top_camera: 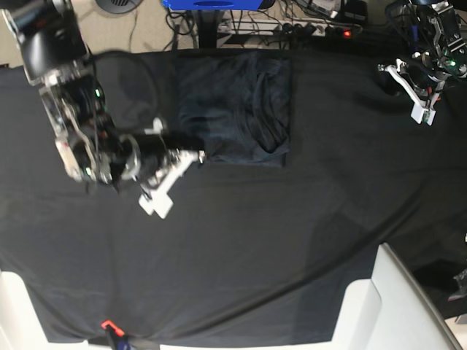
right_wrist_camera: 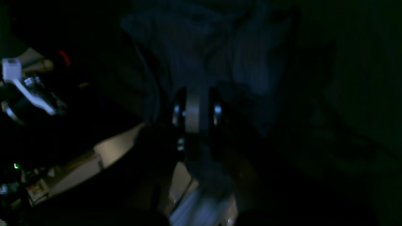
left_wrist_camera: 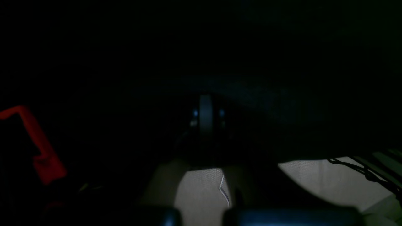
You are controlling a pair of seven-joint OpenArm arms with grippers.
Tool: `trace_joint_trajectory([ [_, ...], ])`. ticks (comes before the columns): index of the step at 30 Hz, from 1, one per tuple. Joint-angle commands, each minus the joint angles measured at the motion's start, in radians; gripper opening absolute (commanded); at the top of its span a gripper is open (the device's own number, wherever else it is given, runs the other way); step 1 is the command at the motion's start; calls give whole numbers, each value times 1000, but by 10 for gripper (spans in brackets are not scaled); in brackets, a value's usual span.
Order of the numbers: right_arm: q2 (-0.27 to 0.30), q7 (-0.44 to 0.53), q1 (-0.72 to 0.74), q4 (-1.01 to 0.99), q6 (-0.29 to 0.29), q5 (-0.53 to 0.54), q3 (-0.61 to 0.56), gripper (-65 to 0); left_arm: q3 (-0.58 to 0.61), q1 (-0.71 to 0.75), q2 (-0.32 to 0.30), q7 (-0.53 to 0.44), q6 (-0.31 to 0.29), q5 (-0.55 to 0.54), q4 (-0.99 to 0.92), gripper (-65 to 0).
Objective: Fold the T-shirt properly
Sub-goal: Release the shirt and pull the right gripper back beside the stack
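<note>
The dark slate-grey T-shirt [top_camera: 237, 109] lies folded into a rectangle on the black tablecloth [top_camera: 292, 240] at the back middle. My right gripper [top_camera: 195, 155] reaches in from the left to the shirt's near left corner. In the right wrist view its fingers [right_wrist_camera: 192, 110] stand pressed together, and wrinkled T-shirt fabric [right_wrist_camera: 213, 53] lies beyond their tips, with none of it caught between them. My left gripper [top_camera: 401, 79] hovers at the far right of the table, well away from the shirt. Its fingers [left_wrist_camera: 205, 113] are shut on nothing.
A red clamp [left_wrist_camera: 47, 157] sits on the table's edge beside the left arm, and another red clamp [top_camera: 107, 324] on the front edge. A white object [top_camera: 394, 306] stands at the front right corner. Cables and a power strip [top_camera: 314, 29] lie behind the table.
</note>
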Motion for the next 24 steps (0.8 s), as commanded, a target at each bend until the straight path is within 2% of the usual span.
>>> trace_joint_trajectory([
  [1,2,9,29,-18,2,15,3,-608,-1,2,-11,10,6,11,5,-650],
  [5,-18,59,69,-130,4,13,2,-608,-1,2,-8,10,6,11,5,-650],
  [24,-1,233,73,-334,-1,13,10,-608,0,13,-7,10,6,11,5,-650],
])
